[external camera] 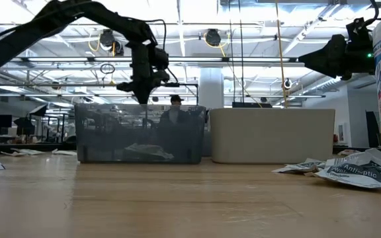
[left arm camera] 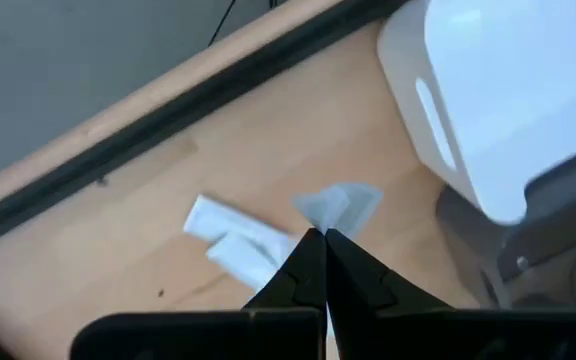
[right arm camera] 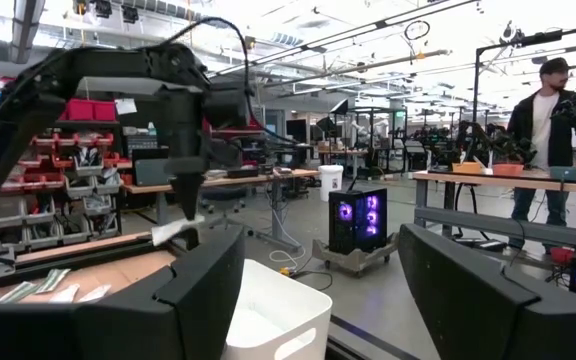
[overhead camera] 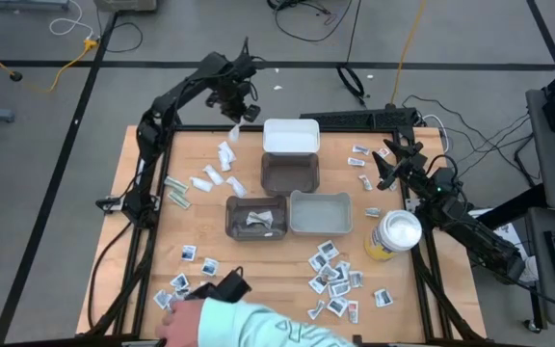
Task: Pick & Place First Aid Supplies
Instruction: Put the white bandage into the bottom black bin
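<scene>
Two arms worked over the wooden desk (overhead camera: pixel 152 253) in the high view: the left gripper (overhead camera: pixel 238 113) hung near the far edge, pinched shut on a small white packet (overhead camera: pixel 237 128), just beside the white bin (overhead camera: pixel 290 137); the right gripper (overhead camera: pixel 390 166) waited with its jaws wide by the right edge, beyond the yellow canister (overhead camera: pixel 393 237). More white strip wrappers (overhead camera: pixel 217 173) lay below the left gripper, square sachets (overhead camera: pixel 333 278) were scattered toward the near right corner, and others (overhead camera: pixel 189 275) toward the near left, where a person's sleeve (overhead camera: pixel 249 323) reached in over the near edge. A dark bin (overhead camera: pixel 256 218) in the middle held a few packets, with a pale bin (overhead camera: pixel 320 213) just beside it. In the low view the left gripper (external camera: pixel 145 82) hung above the dark bin (external camera: pixel 139 142), and sachets (external camera: pixel 352 170) lay at the right. The left wrist view showed its fingers (left arm camera: pixel 303 275) closed on the packet (left arm camera: pixel 336 207), with strip wrappers (left arm camera: pixel 236 238) on the desk beneath. The right wrist view showed its own fingers (right arm camera: pixel 200 290) spread wide, with the left arm holding the packet (right arm camera: pixel 178 231) farther off.
</scene>
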`<state>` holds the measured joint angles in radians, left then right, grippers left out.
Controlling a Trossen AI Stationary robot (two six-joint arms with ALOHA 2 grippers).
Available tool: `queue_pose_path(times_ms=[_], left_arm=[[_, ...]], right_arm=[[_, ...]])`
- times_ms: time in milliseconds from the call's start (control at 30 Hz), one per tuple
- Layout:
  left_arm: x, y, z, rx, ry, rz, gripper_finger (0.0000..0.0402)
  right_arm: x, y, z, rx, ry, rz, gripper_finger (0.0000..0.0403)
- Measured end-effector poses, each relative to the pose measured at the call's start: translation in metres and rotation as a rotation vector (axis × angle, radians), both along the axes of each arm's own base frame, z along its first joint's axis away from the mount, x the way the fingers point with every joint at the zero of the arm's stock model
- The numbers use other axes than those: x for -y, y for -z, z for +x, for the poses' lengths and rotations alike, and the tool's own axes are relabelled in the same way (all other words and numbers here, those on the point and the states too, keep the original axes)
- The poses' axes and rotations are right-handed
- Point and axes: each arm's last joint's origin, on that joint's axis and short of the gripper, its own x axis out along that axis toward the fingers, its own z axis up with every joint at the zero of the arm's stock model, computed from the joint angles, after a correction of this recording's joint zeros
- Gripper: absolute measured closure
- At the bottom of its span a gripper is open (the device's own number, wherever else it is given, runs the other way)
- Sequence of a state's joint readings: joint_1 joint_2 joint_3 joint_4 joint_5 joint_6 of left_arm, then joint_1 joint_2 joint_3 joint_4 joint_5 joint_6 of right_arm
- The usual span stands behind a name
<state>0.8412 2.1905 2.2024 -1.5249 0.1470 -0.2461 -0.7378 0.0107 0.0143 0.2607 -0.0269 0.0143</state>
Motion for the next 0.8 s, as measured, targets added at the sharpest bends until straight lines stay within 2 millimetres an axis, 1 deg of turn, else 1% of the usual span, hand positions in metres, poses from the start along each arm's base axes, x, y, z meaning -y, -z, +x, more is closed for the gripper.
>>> queue_pose_path(times_ms=[100, 167, 233, 467, 567, 700, 800], left_arm=[[0.011, -0.008, 0.003, -0.017, 0.023, 0.016, 0.0401], [0.022, -0.012, 0.011, -0.025, 0.072, 0.029, 0.0401], [0.038, -0.015, 0.022, -0.033, 0.152, 0.039, 0.0401], [0.104, -0.023, 0.065, -0.016, 0.477, 0.071, 0.0401], [0.138, -0.024, 0.082, -0.005, 0.614, 0.083, 0.0401], [0.183, -0.024, 0.100, 0.002, 0.757, 0.085, 0.0401], [0.216, -0.024, 0.110, 0.005, 0.834, 0.084, 0.0401]], right_arm=[[0.000, 0.000, 0.000, 0.000, 0.000, 0.000, 0.0140], [0.000, 0.000, 0.000, 0.000, 0.000, 0.000, 0.0140], [0.000, 0.000, 0.000, 0.000, 0.000, 0.000, 0.0140], [0.000, 0.000, 0.000, 0.000, 0.000, 0.000, 0.0140], [0.000, 0.000, 0.000, 0.000, 0.000, 0.000, 0.0140], [0.000, 0.000, 0.000, 0.000, 0.000, 0.000, 0.0140], [0.000, 0.000, 0.000, 0.000, 0.000, 0.000, 0.0140]])
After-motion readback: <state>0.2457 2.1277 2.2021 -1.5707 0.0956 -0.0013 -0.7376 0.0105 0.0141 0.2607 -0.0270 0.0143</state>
